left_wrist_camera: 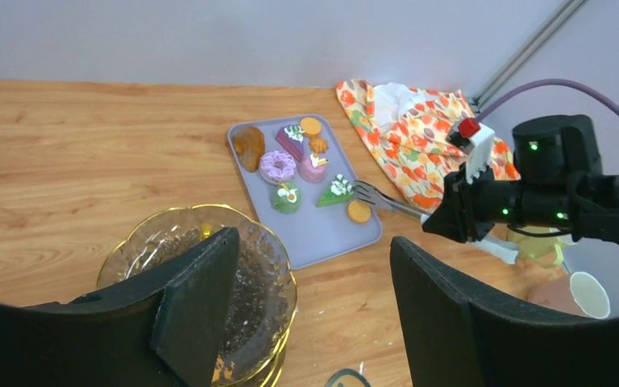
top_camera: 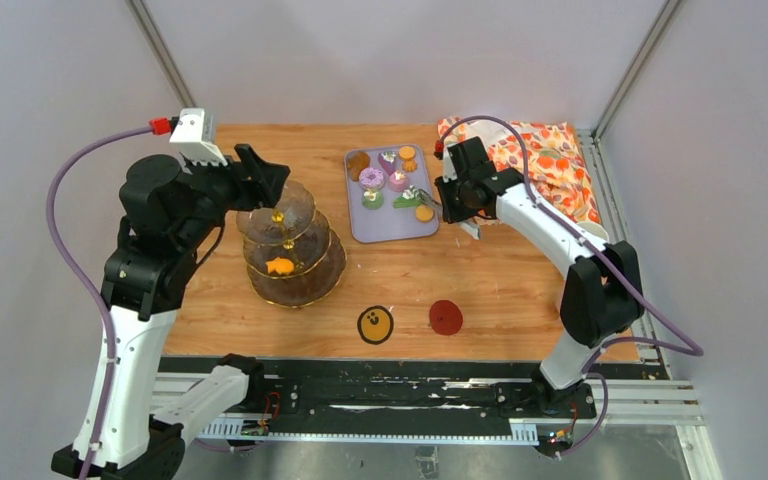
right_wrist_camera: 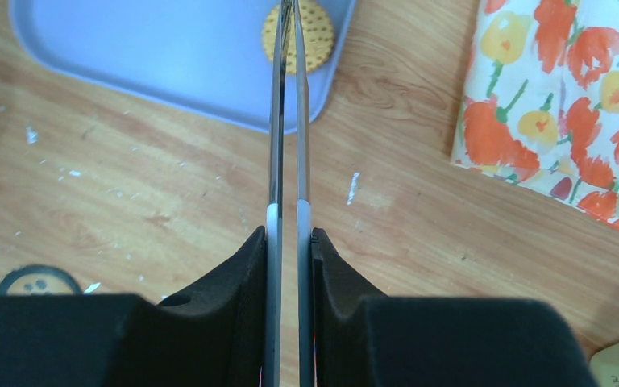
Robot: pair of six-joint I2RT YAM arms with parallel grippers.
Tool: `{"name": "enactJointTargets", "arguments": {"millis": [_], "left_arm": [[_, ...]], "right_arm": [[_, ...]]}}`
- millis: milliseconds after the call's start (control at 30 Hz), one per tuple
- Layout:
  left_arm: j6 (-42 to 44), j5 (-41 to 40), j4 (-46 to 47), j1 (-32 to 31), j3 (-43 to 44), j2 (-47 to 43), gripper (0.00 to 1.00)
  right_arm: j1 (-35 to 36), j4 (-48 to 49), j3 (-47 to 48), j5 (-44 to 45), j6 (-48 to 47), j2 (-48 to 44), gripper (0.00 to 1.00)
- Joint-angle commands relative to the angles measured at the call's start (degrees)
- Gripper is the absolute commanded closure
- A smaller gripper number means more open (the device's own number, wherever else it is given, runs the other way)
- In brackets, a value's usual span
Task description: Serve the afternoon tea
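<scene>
Status: early, roughly one item served.

- Three-tier stand (top_camera: 332, 270) sits on the left half of the desk (top_camera: 500, 280). One orange piece (top_camera: 280, 266) is on its middle tier. The top tier looks bare; the bottom tier is too dark to tell.
- The rest of the pastries are on the lilac tray (top_camera: 400, 225), at the desk's back edge near centre: purple donut (left_wrist_camera: 277, 167), cakes, green pieces, orange biscuits, about nine in all.
- Right gripper (right_wrist_camera: 288, 250) is clamped on the metal tongs (right_wrist_camera: 288, 121), blades squeezed nearly together. Tips are over the orange biscuit (right_wrist_camera: 318, 36) at the tray's near right corner. Can't tell if they're touching it; nothing is lifted.
- Left gripper (left_wrist_camera: 312, 266) is wide open and empty, hovering over the stand's top tier.
- One mug (left_wrist_camera: 588, 294) is at the desk's right edge, near the floral cloth (top_camera: 550, 165) in the back right corner. I can't make out a second one.
- Two coasters, yellow (top_camera: 375, 324) and red (top_camera: 446, 317), lie bare at the near edge.

Left to do, my read: move nearly all the pastries to the tiers, this biscuit probably next, then set out the mugs, likely on the coasters.
</scene>
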Motion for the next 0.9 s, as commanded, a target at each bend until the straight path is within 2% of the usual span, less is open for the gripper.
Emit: {"name": "enactJointTargets", "arguments": {"millis": [0, 300, 500, 867], "left_arm": [[0.35, -1.1, 1.31, -0.26, 0.97, -1.44, 0.27], [0.12, -1.26, 1.25, -0.33, 0.37, -1.38, 0.27], [0.01, -1.29, 1.4, -0.33, 0.12, -1.12, 0.27], [-0.24, -1.3, 1.45, -0.33, -0.58, -1.88, 0.27]], "right_arm": [[-1.82, 0.5, 4.7, 1.49, 0.87, 2.96, 0.99], [-1.46, 3.39, 1.17, -2.31, 4.57, -0.24, 0.99], [1.66, 6.67, -1.23, -0.29, 6.57, -3.01, 0.99], [3.61, 8.21, 5.3, -6.74, 8.52, 5.94, 0.99]]}}
